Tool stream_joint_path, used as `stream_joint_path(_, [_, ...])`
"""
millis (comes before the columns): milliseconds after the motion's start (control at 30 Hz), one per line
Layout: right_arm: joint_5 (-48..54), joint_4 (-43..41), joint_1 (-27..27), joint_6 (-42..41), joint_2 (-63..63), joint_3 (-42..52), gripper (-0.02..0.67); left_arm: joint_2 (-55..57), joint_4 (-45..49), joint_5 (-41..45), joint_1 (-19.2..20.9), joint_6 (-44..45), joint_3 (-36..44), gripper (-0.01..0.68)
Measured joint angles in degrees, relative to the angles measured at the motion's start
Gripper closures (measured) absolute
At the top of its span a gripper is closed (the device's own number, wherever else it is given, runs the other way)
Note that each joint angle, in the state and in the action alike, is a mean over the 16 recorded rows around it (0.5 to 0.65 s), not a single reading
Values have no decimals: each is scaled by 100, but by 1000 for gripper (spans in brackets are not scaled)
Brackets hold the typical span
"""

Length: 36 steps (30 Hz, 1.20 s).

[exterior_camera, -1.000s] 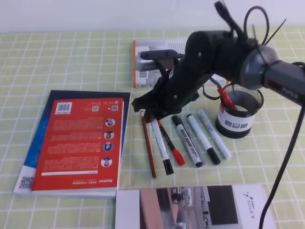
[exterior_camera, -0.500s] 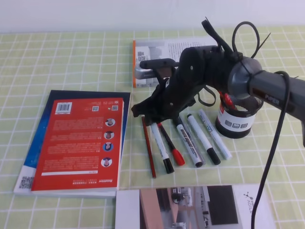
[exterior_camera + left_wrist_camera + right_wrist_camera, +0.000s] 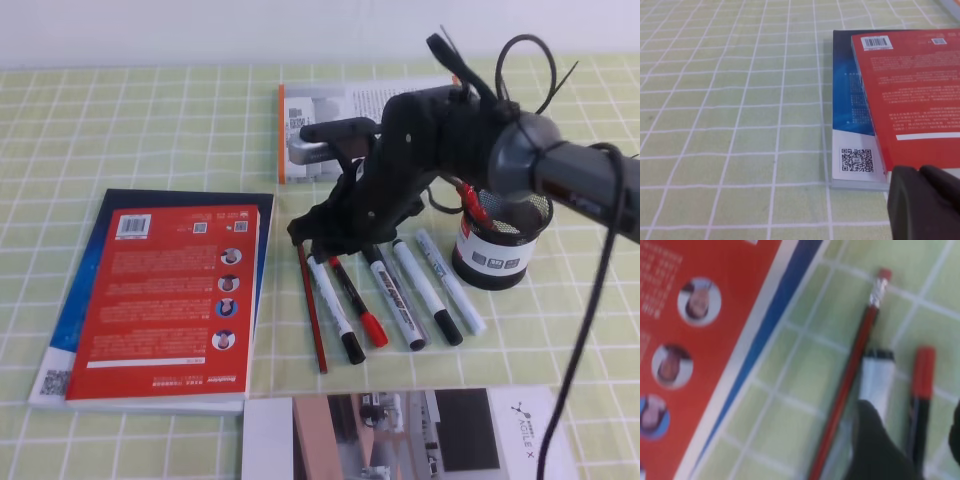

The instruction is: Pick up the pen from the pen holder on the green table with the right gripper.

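Observation:
The slim white pen with a black cap point(image 3: 336, 307) lies on the green table point(image 3: 150, 130) between a red pencil point(image 3: 313, 310) and the red pen point(image 3: 358, 300), left of the pen holder. The black mesh pen holder point(image 3: 497, 240) stands at the right with a red-tipped thing inside. My right gripper point(image 3: 318, 237) hovers low over the pens' upper ends. In the right wrist view it point(image 3: 915, 440) is open, one finger point(image 3: 875, 445) over the white pen's end point(image 3: 875, 377), with the red pen point(image 3: 921, 385) between the jaws. My left gripper point(image 3: 922, 202) looks shut and empty.
Two thick white markers point(image 3: 397, 297) point(image 3: 427, 292) and a slimmer white one point(image 3: 450, 282) lie beside the pens. A red book on a blue one point(image 3: 170, 300) lies at the left, a booklet point(image 3: 330, 105) at the back, and a brochure point(image 3: 400, 435) at the front edge.
My right gripper has shifted a little to the right and down, settling closer over the upper ends of the pens. The upper end of the slim white pen with the black cap has shifted a little to the left, toward the pencil.

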Motion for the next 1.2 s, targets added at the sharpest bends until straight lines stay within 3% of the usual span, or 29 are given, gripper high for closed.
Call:
stream_joint_path(200, [-5, -201, 47, 20, -1051, 962, 515, 0, 0, 0, 0, 0, 0, 678])
stream_joint_path(467, [-199, -335, 98, 21, -3215, 2917, 642, 0, 0, 0, 0, 0, 0, 678])
stream_joint_path(800, [84, -331, 100, 21, -5674, 4730, 661, 0, 0, 0, 0, 0, 0, 678])
stream_joint_path(1200, [1084, -478, 81, 20, -6932, 5315, 661, 0, 0, 0, 0, 0, 0, 678])
